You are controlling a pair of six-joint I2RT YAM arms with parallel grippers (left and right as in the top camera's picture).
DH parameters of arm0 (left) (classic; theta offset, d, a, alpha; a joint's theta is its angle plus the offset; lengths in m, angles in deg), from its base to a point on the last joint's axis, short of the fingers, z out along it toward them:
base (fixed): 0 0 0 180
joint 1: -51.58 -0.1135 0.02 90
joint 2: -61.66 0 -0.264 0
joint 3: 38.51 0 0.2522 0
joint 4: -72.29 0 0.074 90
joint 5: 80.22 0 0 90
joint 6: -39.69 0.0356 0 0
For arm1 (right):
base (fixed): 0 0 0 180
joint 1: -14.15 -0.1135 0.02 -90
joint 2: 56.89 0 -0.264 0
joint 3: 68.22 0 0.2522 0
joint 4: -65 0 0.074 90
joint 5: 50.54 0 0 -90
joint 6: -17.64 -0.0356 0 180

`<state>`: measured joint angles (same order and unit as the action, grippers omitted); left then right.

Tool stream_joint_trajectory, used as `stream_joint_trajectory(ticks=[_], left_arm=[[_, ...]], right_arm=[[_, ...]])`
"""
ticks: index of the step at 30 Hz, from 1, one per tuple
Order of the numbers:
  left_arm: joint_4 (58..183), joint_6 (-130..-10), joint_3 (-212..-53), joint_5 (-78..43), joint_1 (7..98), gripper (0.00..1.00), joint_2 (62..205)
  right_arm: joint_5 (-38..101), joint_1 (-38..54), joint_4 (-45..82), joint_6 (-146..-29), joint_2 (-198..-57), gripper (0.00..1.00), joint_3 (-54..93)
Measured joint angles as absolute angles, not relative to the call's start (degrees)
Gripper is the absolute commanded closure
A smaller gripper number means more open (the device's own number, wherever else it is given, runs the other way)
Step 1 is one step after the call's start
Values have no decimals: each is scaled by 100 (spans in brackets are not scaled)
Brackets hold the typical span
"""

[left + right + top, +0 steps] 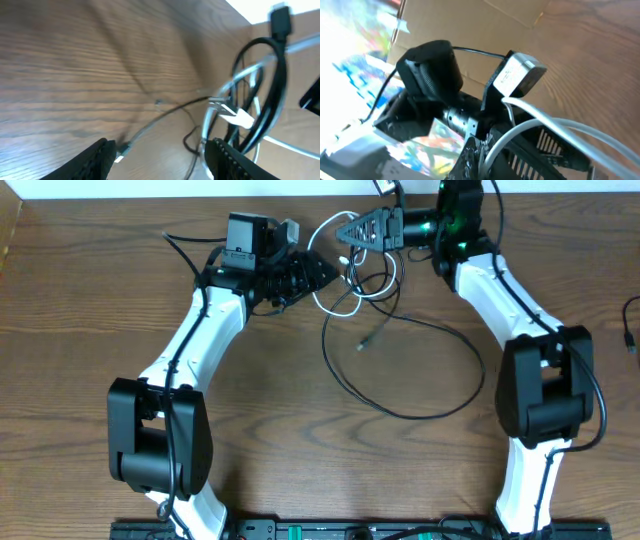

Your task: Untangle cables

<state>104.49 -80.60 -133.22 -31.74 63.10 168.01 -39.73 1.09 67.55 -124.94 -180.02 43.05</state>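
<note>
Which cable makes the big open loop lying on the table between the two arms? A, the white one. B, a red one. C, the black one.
C: in the overhead view the black cable sweeps out the wide loop, while the white cable sits in small coils farther back.

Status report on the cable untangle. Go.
Left gripper open, empty, beside the tangle. Right gripper: white cable between fingers, grip unclear. Black cable looped with it. Nothing else in the way.
</note>
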Motion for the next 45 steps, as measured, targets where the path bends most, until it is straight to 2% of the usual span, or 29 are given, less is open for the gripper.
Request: stream_joint_trajectory(ticks=[4,8,10,14,18,31,37,45], left_arm=[[10398,-8057,-13322,-3331,6345,37,16801],[10381,-8060,-13322,-3375,6282,37,16801],[10385,-8057,-13322,-3381,6251,37,16803],[10390,-8060,-13320,-3384,6251,37,16803],[10388,-8068,-13320,-3386,6328,43,16803],[9806,-7360,-13320,-3635,7204,42,16803],[9850,-7364,-13320,-2960,7524,42,16807],[9773,-7386,-13320,-2085,7768,42,16807]], right_arm=[[-3665,133,5457,-12422,-17984,99,4334],[-2846,224,3564,-11810,-17989,98,4316],[-2408,297,3103,-11410,-17989,98,4305],[-2022,345,3061,-11003,-17947,99,4305],[-1829,388,2948,-10940,-17643,98,4303],[-2094,732,2530,-11017,-17174,98,4303],[-2730,727,3151,-11288,-17171,98,4303],[-3086,727,3324,-11517,-16959,99,4303]])
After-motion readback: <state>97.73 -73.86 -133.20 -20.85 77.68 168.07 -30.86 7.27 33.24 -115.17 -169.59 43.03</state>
